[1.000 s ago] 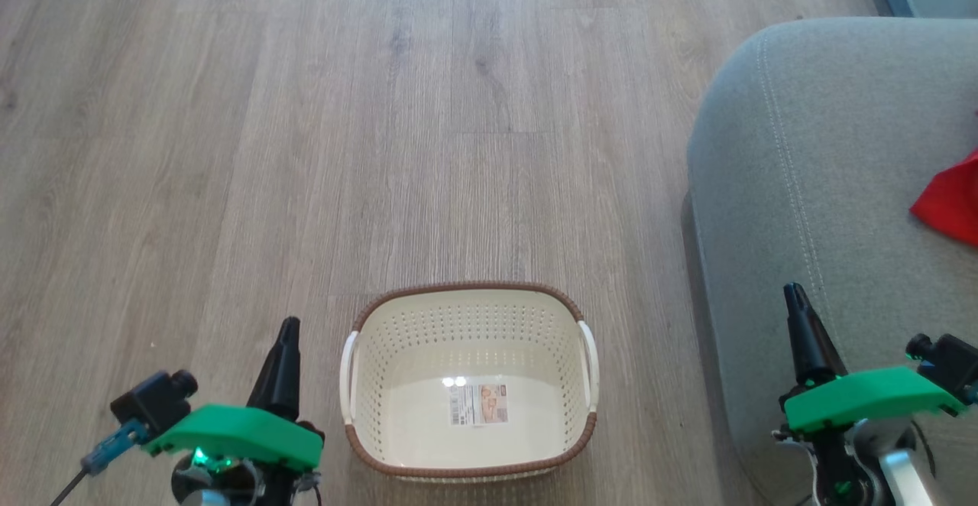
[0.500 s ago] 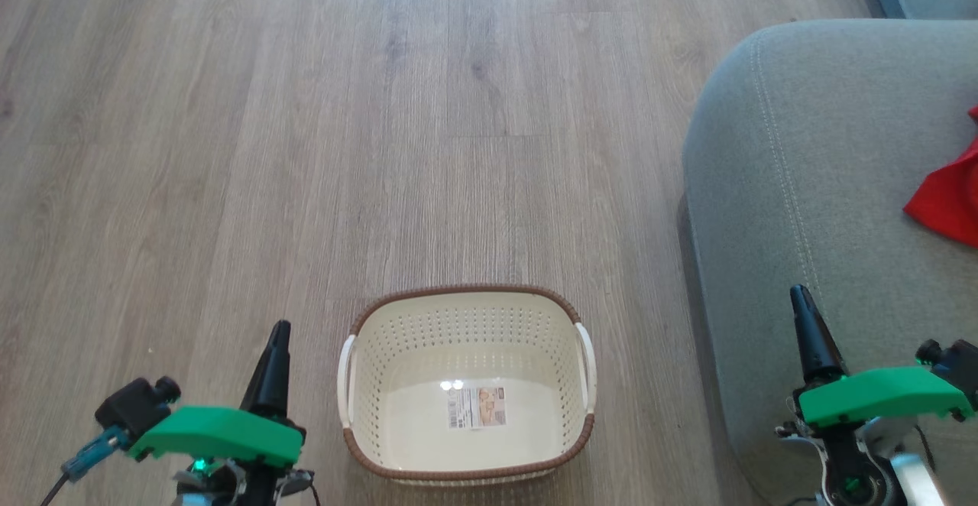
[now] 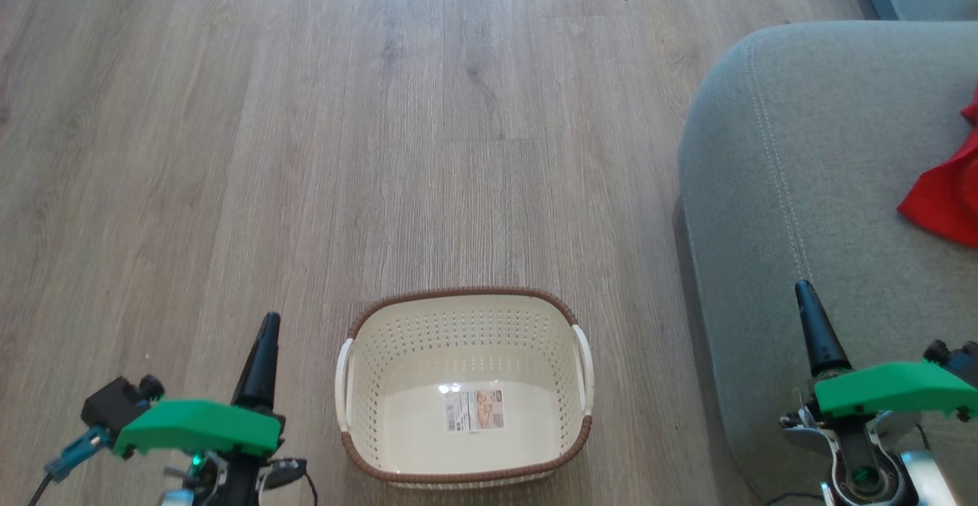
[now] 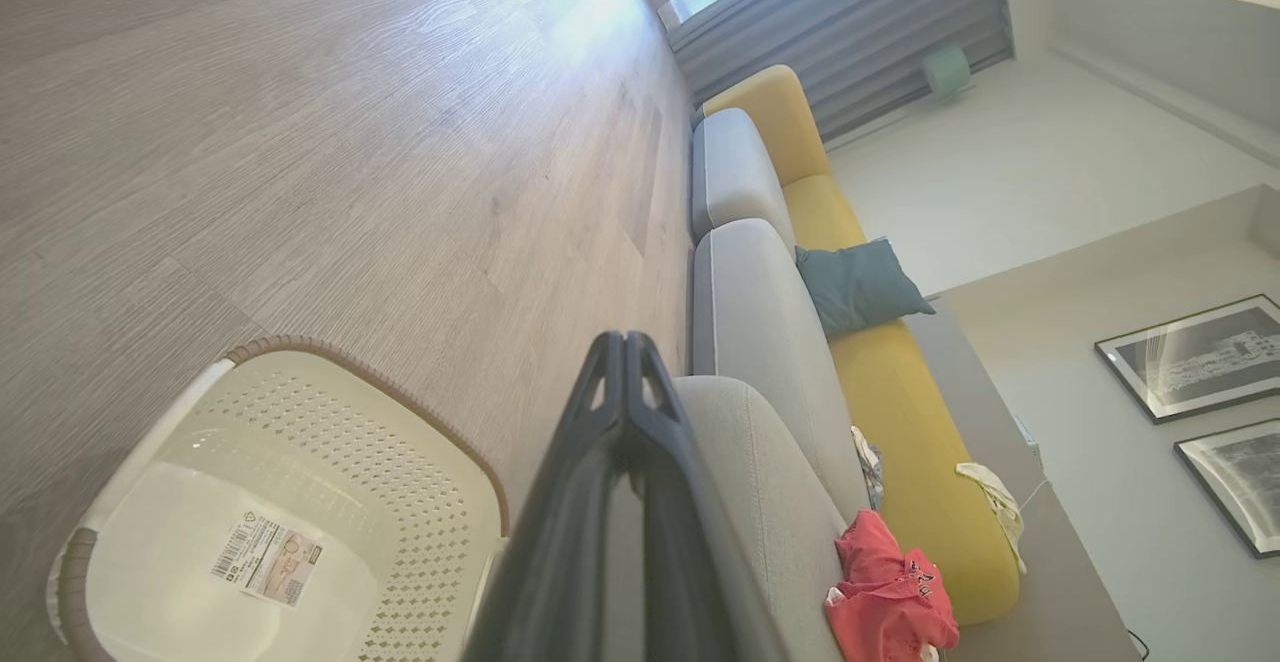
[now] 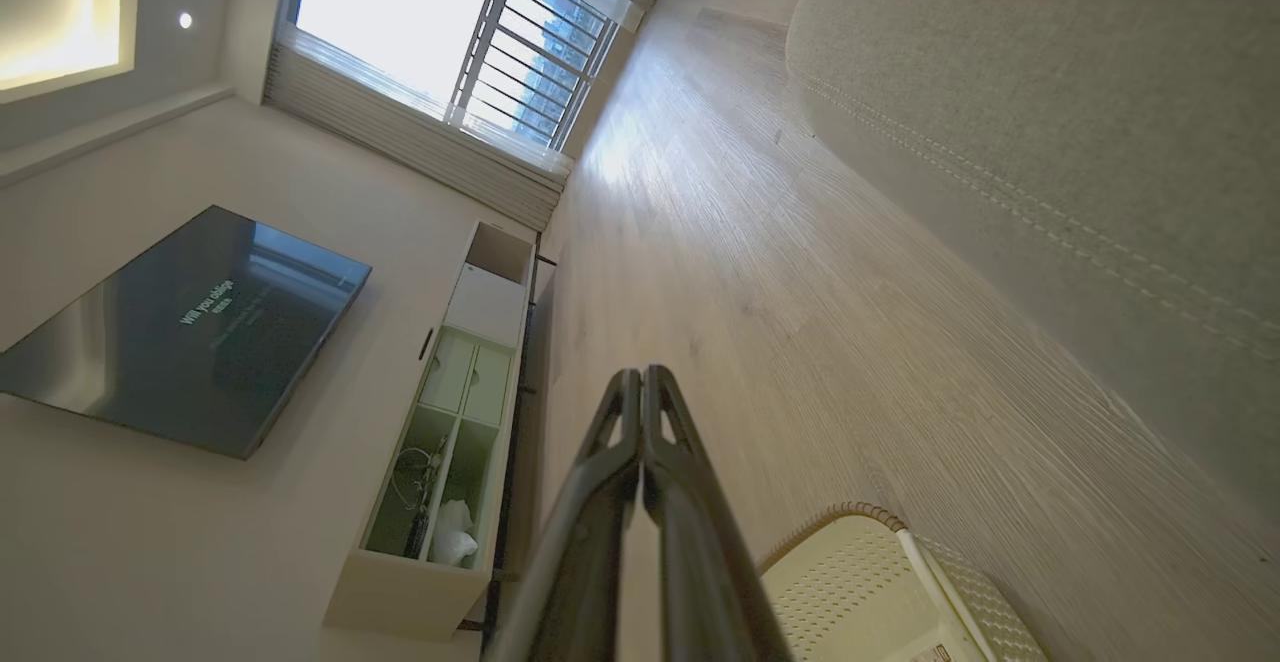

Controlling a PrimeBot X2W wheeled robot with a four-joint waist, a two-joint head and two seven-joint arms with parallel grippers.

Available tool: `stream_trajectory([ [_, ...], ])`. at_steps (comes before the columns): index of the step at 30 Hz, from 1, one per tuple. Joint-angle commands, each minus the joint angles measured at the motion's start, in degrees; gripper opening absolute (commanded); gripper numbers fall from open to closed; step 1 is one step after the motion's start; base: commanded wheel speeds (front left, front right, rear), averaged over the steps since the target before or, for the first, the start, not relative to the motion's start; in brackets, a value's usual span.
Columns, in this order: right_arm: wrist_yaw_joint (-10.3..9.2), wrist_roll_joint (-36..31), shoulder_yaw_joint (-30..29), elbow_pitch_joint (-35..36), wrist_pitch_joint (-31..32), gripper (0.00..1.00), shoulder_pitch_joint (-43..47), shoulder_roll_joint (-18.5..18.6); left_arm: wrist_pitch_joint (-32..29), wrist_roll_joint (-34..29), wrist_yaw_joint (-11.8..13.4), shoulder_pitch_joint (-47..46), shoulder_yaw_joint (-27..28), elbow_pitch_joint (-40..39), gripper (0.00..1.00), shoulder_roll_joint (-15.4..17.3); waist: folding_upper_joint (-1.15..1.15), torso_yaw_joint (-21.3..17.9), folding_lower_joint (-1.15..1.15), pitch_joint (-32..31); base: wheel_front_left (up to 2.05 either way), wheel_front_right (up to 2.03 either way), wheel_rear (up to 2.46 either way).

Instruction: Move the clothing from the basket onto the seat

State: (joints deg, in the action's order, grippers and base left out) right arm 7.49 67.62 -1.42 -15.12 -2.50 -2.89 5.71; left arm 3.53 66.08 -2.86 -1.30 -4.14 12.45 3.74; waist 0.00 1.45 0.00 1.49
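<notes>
Head view: red clothing (image 3: 943,204) lies on grey seat (image 3: 802,147), at right edge. Empty basket (image 3: 458,292) on floor (image 3: 306,108), label (image 3: 474,410) bare; transfer looks done. Pinched closed, holding nothing, left end effector (image 3: 267,324) and right end effector (image 3: 804,293) flank basket, likely idle.

A wooden floor (image 3: 382,108) carries a cream basket (image 3: 463,291) and, at right, a grey seat (image 3: 825,185). Red clothing (image 3: 943,204) lies on the seat.
</notes>
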Motion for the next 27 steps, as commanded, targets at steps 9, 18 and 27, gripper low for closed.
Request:
stream_trajectory([
  [9,0.00,5.3,-0.5,1.6,1.8,0.00,-2.6,-0.4,-1.6,5.8,-1.3,-3.2,2.8,-0.9,0.00,0.8,0.00,-0.3,0.00,-0.2,0.00,0.00,0.00],
  [18,0.00,9.9,-1.4,1.5,3.3,0.00,-2.7,-0.8,-3.1,10.9,-2.1,-3.5,4.1,-0.3,0.00,0.8,0.00,-0.5,0.00,-0.5,0.00,0.00,0.00],
  [27,0.00,15.0,-2.4,1.4,5.0,0.00,-2.9,-1.3,-4.8,16.6,-2.9,-3.9,5.5,0.3,0.00,0.8,0.00,-0.8,0.00,-0.8,0.00,0.00,0.00],
])
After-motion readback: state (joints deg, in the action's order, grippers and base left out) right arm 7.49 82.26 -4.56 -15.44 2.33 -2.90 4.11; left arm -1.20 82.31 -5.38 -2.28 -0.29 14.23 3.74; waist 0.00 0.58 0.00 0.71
